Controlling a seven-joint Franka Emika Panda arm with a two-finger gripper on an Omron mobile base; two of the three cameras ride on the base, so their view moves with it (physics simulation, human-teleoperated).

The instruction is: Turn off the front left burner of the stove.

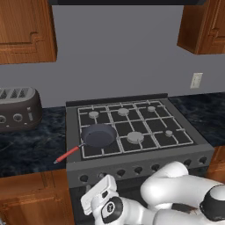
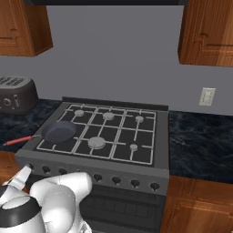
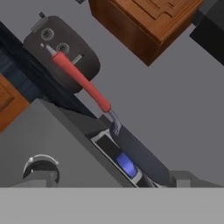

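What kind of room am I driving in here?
A home kitchen, rendered: a gas stove with a pan on it, a toaster on the dark counter, and wooden cabinets above.

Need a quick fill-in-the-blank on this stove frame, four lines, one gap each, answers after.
1. The dark round frying pan sits on the front ____ burner of the wide dark grey gas stove.
2. The pan's long handle is coloured ____.
3. The dark grey toaster stands on the counter to the stove's ____.
4. In the hand view, a ____ flame shows under the pan.

Missing words: left; red; left; blue
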